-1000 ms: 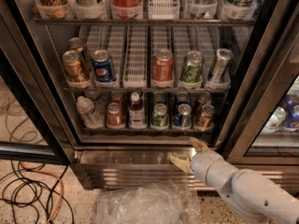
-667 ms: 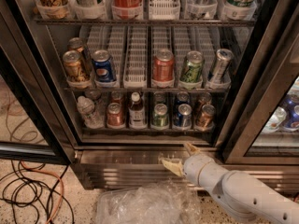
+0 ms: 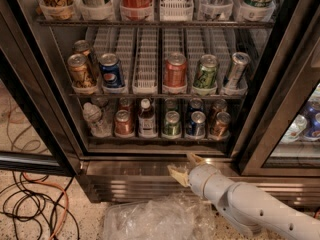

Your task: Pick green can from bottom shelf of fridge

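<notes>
The green can [image 3: 172,124] stands on the bottom shelf [image 3: 155,140] of the fridge [image 3: 60,109], in the front row between a dark bottle [image 3: 146,119] and a blue can [image 3: 198,124]. It has a dark green body and a silver lid. My gripper [image 3: 186,166] is open and empty. It hovers in front of the fridge's steel base [image 3: 130,176], below the shelf rail and slightly right of the green can. The white arm reaches in from the lower right.
The bottom shelf also holds a red can [image 3: 123,123], a brown can [image 3: 220,124] and a clear bottle [image 3: 94,119]. The rack above holds a brighter green can [image 3: 206,74]. A crumpled plastic sheet [image 3: 155,219] and cables [image 3: 35,209] lie on the floor.
The gripper and arm have shifted a little to the left along the fridge's base, toward the spot under the green can. The cans have not moved.
</notes>
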